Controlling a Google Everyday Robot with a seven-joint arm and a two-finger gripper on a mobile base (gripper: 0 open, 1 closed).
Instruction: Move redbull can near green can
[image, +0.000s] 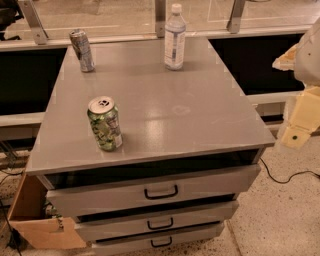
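The gripper (299, 124) is being shown only in part, as cream-coloured pieces at the right edge of the view, beyond the right rim of the drawer cabinet (200, 125) and apart from it. It is being kept open. Nothing is being held by it, and none of the things on the cabinet top is being touched. The arm (309, 55) is being carried above the gripper at the same edge, off to the right of the cabinet and reaching downward, with no part of it over the cabinet top.

The redbull can (82, 50) is being left standing at the back-left corner of the cabinet top. Its long axis is being kept upright, its silver top is being turned upward, and its base is being borne by the grey surface. The green can (105, 124) is likewise being kept upright, pull-tab top upward, on the front-left part of the cabinet top, near the front rim. The two cans are being kept well apart, the one toward the cabinet's back and the other toward its front.

A clear water bottle (174, 39) with a white cap is being kept upright near the cabinet's back rim, to the right of its middle. Three drawers with dark handles (161, 192) are being shown on the cabinet's front.
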